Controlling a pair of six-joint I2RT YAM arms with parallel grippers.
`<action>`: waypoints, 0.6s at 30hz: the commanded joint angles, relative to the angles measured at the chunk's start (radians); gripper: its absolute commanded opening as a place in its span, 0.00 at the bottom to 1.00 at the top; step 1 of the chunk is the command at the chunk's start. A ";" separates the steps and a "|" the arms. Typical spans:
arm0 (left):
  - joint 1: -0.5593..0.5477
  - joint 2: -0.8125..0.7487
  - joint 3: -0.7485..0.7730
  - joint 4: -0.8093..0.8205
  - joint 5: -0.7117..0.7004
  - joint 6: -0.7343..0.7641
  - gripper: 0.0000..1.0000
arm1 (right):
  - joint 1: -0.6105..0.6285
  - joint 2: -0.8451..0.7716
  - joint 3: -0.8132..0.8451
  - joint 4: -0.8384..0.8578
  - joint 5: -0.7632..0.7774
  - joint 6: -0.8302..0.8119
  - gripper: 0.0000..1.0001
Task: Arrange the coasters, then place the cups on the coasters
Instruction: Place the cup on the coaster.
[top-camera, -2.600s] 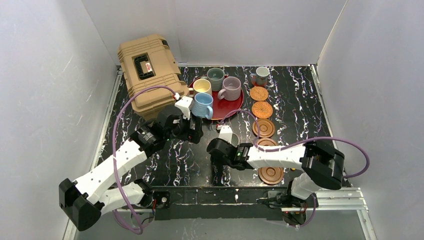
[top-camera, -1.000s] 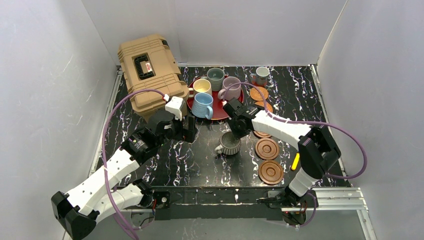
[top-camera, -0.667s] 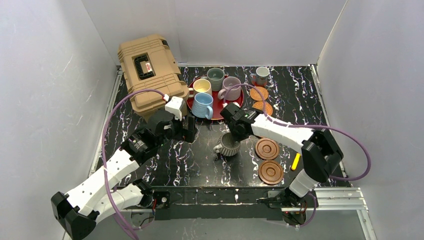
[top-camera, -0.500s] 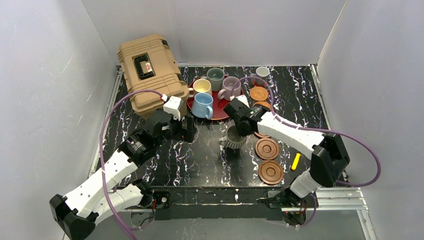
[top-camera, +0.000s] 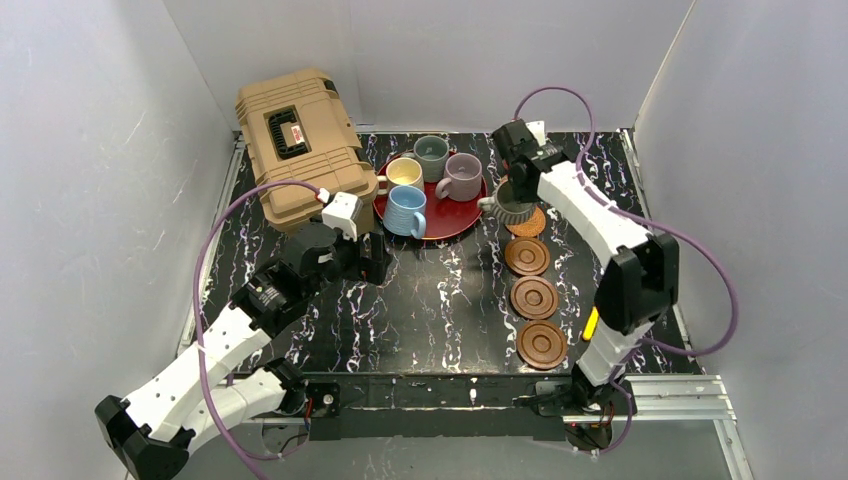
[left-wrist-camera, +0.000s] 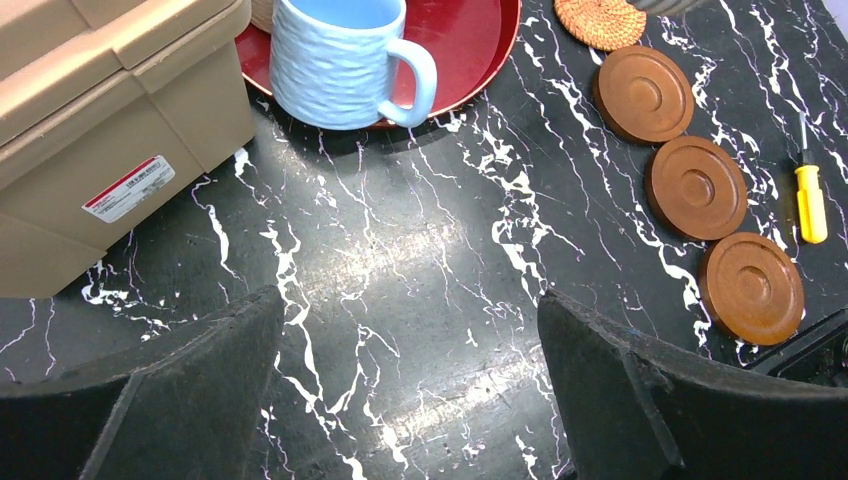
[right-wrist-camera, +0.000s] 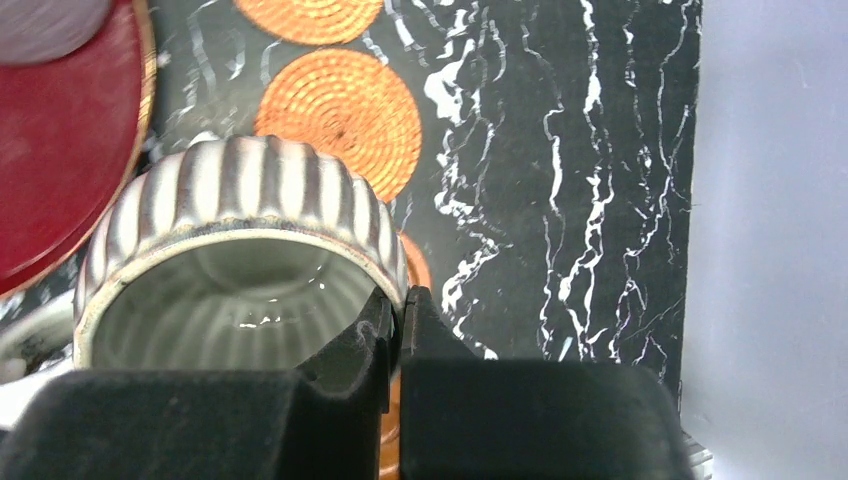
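My right gripper (right-wrist-camera: 398, 312) is shut on the rim of the ribbed grey cup (right-wrist-camera: 240, 250), one finger inside and one outside. It holds the cup (top-camera: 512, 208) off the table at the far end of the coaster row, by the two orange woven coasters (right-wrist-camera: 348, 108) (right-wrist-camera: 308, 15). Three dark brown coasters (top-camera: 527, 256) (top-camera: 533, 297) (top-camera: 542, 343) continue the row toward me. The light blue cup (left-wrist-camera: 340, 60), cream-yellow cup (top-camera: 404, 172), grey-green cup (top-camera: 431, 155) and lilac cup (top-camera: 462, 177) stand on the red tray (top-camera: 452, 222). My left gripper (left-wrist-camera: 410, 390) hangs open and empty over bare table.
A tan hard case (top-camera: 300, 140) lies at the back left, close to the tray. A yellow screwdriver (top-camera: 590, 322) lies right of the brown coasters. The right arm reaches over the far right corner and hides what stands there. White walls close in the table.
The right gripper shut on the grey cup's rim at mid-table, lifted it and carried it far and right to the woven coasters. The left arm barely moved.
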 joint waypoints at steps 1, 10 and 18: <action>0.003 -0.030 -0.013 -0.004 -0.001 0.004 0.97 | -0.078 0.093 0.130 0.047 0.000 -0.086 0.01; 0.003 -0.021 -0.013 -0.007 -0.008 0.003 0.96 | -0.153 0.317 0.349 0.042 0.021 -0.171 0.01; 0.003 -0.006 -0.009 -0.007 -0.008 0.004 0.96 | -0.180 0.476 0.509 0.022 0.004 -0.206 0.01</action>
